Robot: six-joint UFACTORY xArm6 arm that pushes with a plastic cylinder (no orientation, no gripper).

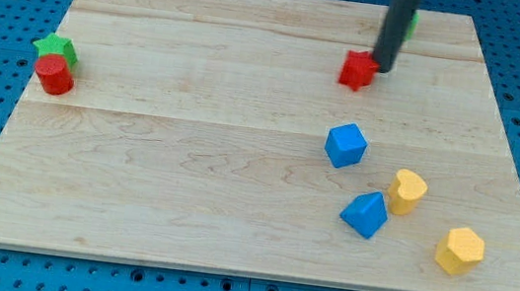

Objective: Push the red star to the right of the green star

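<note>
The red star [357, 70] lies near the view's top, right of the board's middle. My tip [383, 67] is down on the board, touching or almost touching the red star's right side. A green star [55, 47] sits at the board's far left edge, with a red cylinder [54, 75] right below it and touching it. Another green block [412, 23] shows at the top, mostly hidden behind my rod; I cannot make out its shape.
A blue cube-like block [346, 144] lies below the red star. A blue wedge-like block [365, 214], a yellow heart-like block [407, 191] and a yellow hexagon [460, 251] cluster at the lower right. The wooden board [184, 196] rests on a blue pegboard.
</note>
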